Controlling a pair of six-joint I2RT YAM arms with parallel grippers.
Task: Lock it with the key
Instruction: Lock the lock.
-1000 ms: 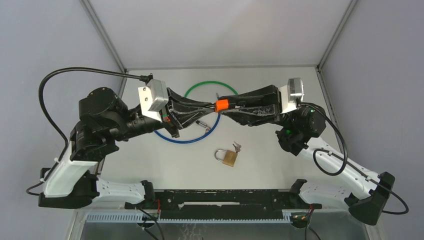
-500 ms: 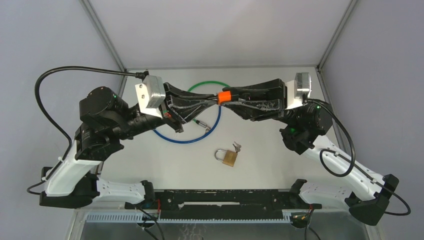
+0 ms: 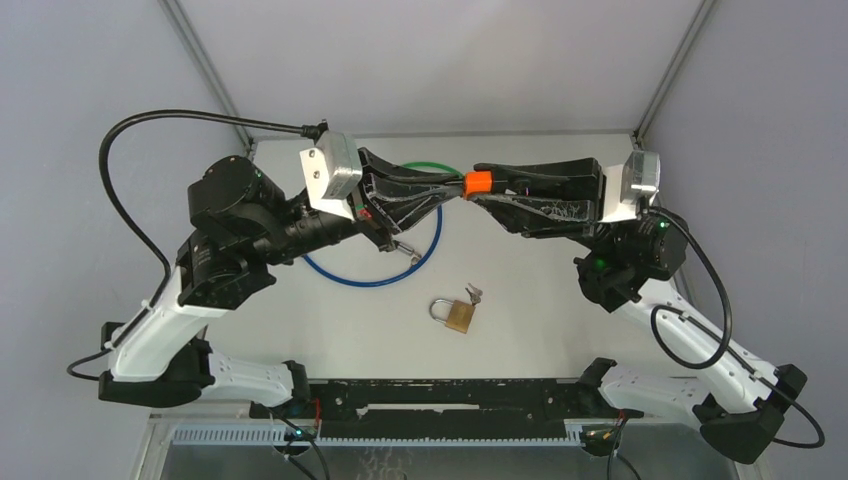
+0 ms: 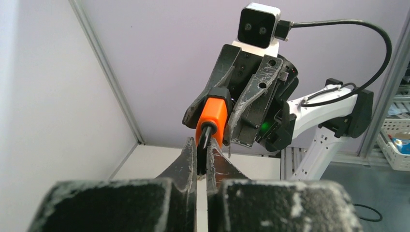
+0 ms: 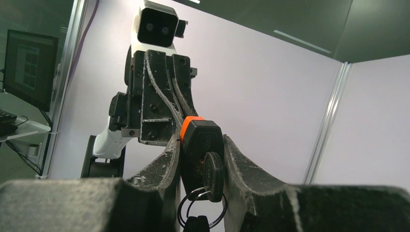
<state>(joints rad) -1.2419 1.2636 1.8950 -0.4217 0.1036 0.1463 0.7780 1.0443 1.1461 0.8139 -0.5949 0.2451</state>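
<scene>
The left gripper is clenched on the black shackle of the lock, and the shackle meets the orange mouth of the lock head; the right gripper grasps that head, with the key seated in its rear face; the head hangs in the air over the table, toward the far edge, midway between the sides; to my judgement the shackle wants pushing straight along the head's axis until fully home, both grips firm, before the key turns; any skew would likely jam it; a brass padlock lies apart, nearer the near edge.
</scene>
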